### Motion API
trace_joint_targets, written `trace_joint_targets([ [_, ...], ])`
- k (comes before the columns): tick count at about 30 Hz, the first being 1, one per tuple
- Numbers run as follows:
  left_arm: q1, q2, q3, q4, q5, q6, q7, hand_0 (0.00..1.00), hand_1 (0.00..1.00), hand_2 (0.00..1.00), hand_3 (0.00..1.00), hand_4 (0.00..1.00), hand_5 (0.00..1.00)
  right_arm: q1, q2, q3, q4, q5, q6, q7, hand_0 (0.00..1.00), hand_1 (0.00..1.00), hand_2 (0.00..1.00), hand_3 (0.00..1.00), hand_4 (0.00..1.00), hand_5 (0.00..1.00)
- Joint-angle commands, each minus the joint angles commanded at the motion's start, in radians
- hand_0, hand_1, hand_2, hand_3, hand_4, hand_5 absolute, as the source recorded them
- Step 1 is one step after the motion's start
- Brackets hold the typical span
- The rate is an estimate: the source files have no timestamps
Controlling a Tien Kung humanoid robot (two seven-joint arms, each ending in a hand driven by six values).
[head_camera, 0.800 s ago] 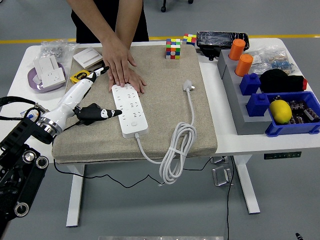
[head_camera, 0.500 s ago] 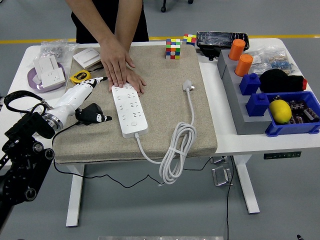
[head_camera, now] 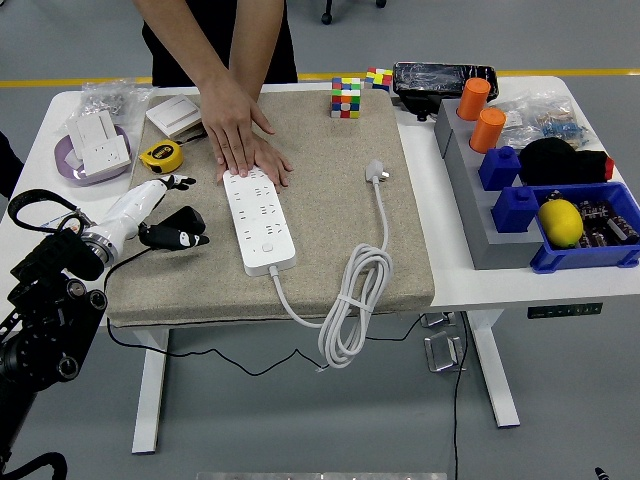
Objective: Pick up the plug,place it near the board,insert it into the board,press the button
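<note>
White plug (head_camera: 375, 172) well right of left hand (head_camera: 165, 212); fingers spread, empty.

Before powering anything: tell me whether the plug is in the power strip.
Out. The black plug lies loose on the mat, left of the power strip.

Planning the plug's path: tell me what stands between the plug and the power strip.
Nothing visible does. The black plug lies on the beige mat left of the power strip, bare mat between them. A person's hands press the strip's far end, beside that path.
</note>
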Motion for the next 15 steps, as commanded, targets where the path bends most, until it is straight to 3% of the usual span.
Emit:
trace_joint_targets([
  [6, -0.002, -0.008, -0.014, 0.049, 0.0, 0.049, 0.011, 0.83, 0.834, 0.765, 0.795, 0.998, 0.289, -0.001, -0.001, 0.004, 0.0, 0.0, 0.0, 0.0, 0.814, 0.751, 0.748, 0.772, 0.998, 0.998],
  [15, 0.005, -0.016, -0.001, 0.072, 0.0, 0.101, 0.037, 0.794, 0.798, 0.744, 0.777, 0.998, 0.292, 0.0, -0.001, 0.006, -0.001, 0.001, -0.002, 0.001, 0.815, 0.751, 0.747, 0.772, 0.998, 0.998],
])
